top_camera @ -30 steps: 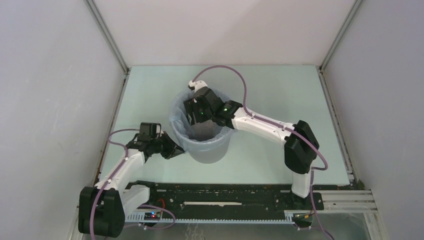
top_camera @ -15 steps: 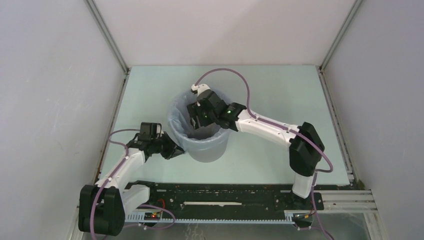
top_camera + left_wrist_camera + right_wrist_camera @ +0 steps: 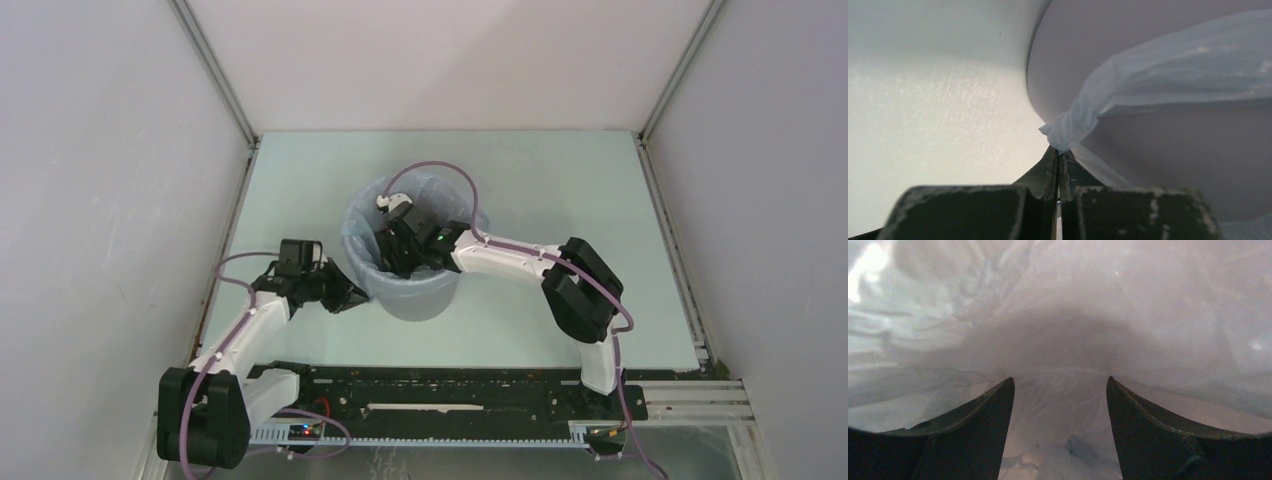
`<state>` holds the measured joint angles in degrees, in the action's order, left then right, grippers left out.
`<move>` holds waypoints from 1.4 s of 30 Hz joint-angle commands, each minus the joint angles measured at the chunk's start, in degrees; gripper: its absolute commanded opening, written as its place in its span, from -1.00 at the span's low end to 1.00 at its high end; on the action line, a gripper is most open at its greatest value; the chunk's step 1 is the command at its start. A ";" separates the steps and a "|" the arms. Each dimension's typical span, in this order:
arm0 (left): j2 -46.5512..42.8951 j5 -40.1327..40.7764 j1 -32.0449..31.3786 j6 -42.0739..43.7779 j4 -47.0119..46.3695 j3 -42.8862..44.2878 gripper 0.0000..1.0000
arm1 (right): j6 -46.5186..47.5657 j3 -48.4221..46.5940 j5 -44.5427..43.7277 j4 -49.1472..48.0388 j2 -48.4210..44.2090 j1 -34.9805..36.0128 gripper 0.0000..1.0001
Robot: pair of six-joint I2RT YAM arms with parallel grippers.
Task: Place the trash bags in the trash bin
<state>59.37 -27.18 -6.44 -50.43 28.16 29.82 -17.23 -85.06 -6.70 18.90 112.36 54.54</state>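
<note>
The round grey trash bin (image 3: 425,298) stands upright in the middle of the table, lined with the pale-blue film trash bag (image 3: 448,189), whose edge is folded over the rim. My left gripper (image 3: 362,296) is at the bin's left side, shut on a pinch of the bag's edge (image 3: 1068,131) against the bin wall (image 3: 1173,165). My right gripper (image 3: 392,258) is down inside the bin, jaws open, with only crinkled bag film (image 3: 1058,330) around and between the fingers (image 3: 983,420).
The pale-green table top (image 3: 560,180) runs to white enclosure walls (image 3: 100,200) at left, right and back. A black rail (image 3: 440,395) with the arm bases lies along the near edge. The right arm's purple cable (image 3: 440,168) loops over the bin.
My right gripper has gone lower and deeper into the bin, and its elbow has swung leftward. The left gripper has kept its hold at the bin's left side.
</note>
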 commanded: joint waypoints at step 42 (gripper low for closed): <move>-24.75 25.38 -0.24 12.61 26.47 57.59 0.86 | -0.98 -27.23 1.37 38.80 -54.87 -19.96 1.00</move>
<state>29.32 -3.75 -6.52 -42.87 54.87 73.87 -19.64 -109.19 -3.51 53.82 60.14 35.14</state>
